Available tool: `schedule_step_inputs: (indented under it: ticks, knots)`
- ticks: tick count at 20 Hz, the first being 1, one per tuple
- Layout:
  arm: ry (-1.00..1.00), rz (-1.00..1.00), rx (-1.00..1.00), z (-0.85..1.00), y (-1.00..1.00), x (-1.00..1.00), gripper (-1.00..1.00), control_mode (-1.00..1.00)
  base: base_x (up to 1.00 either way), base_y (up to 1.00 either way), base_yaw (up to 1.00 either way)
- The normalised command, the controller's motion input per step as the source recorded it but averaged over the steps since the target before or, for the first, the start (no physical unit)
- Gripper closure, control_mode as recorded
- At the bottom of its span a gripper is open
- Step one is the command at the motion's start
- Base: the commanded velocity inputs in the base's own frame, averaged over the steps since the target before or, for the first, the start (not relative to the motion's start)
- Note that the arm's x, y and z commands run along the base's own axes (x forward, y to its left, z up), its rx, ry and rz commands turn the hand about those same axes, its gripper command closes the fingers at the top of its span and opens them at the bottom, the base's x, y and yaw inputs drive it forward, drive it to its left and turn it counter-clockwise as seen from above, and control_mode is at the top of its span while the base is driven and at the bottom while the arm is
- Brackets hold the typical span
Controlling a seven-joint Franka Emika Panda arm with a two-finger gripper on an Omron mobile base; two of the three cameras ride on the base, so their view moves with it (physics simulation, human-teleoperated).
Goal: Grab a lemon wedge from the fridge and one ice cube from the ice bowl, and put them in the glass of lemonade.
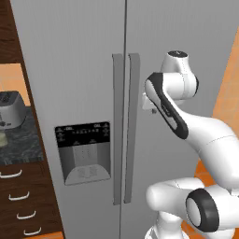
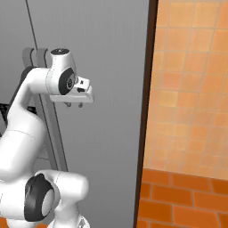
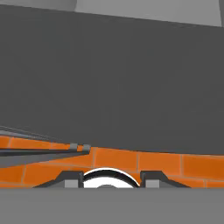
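The white arm rises from the base and bends up in front of the fridge, whose two doors are both closed. The pincer hangs at the end of the hand with its tips pointing down, close before the right-hand door and just beside the right of the two long vertical handles. Its two small tips stand a little apart with nothing between them, so it grasps nothing; whether it is fully released I cannot tell. Lower on the left door sits the black-panelled dispenser recess. Farther off to the left, a dark speckled worktop carries the silver toaster near its far edge, and the glass of lemonade stands just in front of the toaster.
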Motion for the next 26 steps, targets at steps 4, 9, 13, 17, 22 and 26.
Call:
schedule_step_inputs:
  ticks: [4,9,13,17,22,26]
  knots:
    - [-0.01,0.0,0.0,0.0,0.0,-0.78,-1.0,-1.0,0.0,0.0,0.0]
    - [0.0,-0.07,0.05,-0.06,0.07,-0.92,-1.0,-1.0,0.0,0.0,0.0]
    - [0.0,-0.04,0.03,-0.01,0.03,-0.58,-1.0,-1.0,0.0,0.0,0.0]
    - [0.0,0.0,0.0,0.0,0.06,-0.19,-1.0,1.0,-0.26,0.49,0.0]
    - [0.0,0.0,0.0,0.0,0.0,0.0,-1.0,1.0,-0.39,1.0,0.0]
    - [0.0,0.0,0.0,0.0,0.0,0.0,-1.0,1.0,0.04,1.0,-0.02]
